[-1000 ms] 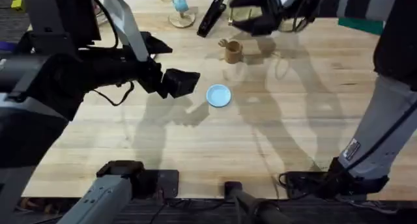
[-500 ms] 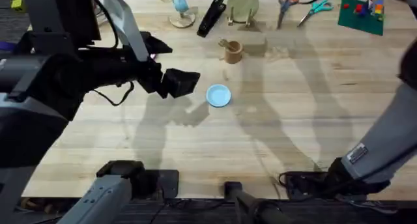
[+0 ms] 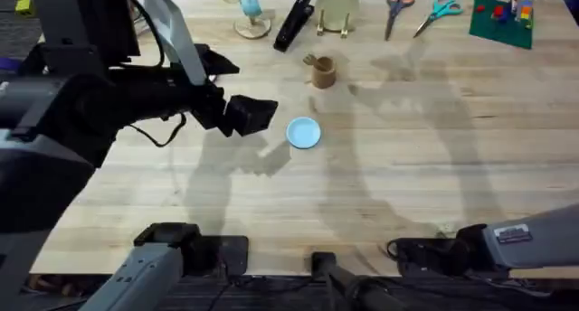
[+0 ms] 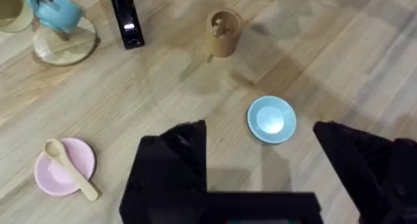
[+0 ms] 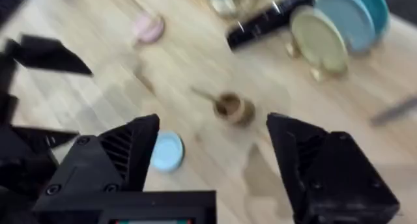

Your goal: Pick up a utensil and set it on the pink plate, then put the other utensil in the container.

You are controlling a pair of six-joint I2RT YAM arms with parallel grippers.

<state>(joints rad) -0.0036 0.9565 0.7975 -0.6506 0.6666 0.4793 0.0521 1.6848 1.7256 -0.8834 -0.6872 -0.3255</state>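
Note:
The round-ended wooden utensil (image 4: 70,168) lies across the pink plate (image 4: 53,175), its handle sticking out past the rim. The tan container (image 3: 323,72) stands at the far middle of the table, and the wooden fork (image 3: 310,61) leans out of it. The same container (image 4: 223,34) appears in the left wrist view, and the right wrist view has the container (image 5: 234,109) and the pink plate (image 5: 148,28). My left gripper (image 4: 260,168) hangs open and empty above the table, left of the light blue plate (image 3: 303,132). My right gripper (image 5: 215,165) is open, empty and high above the table.
At the table's far edge are a mug stand (image 3: 251,13), a black bar-shaped object (image 3: 292,22), a green plate in a rack (image 3: 336,5), scissors (image 3: 396,4) and a green block board (image 3: 502,17). My right arm (image 3: 520,239) sits low at the near right.
My right arm has pulled back from over the container at the far side to the near right corner. The left arm, plates and container have not moved.

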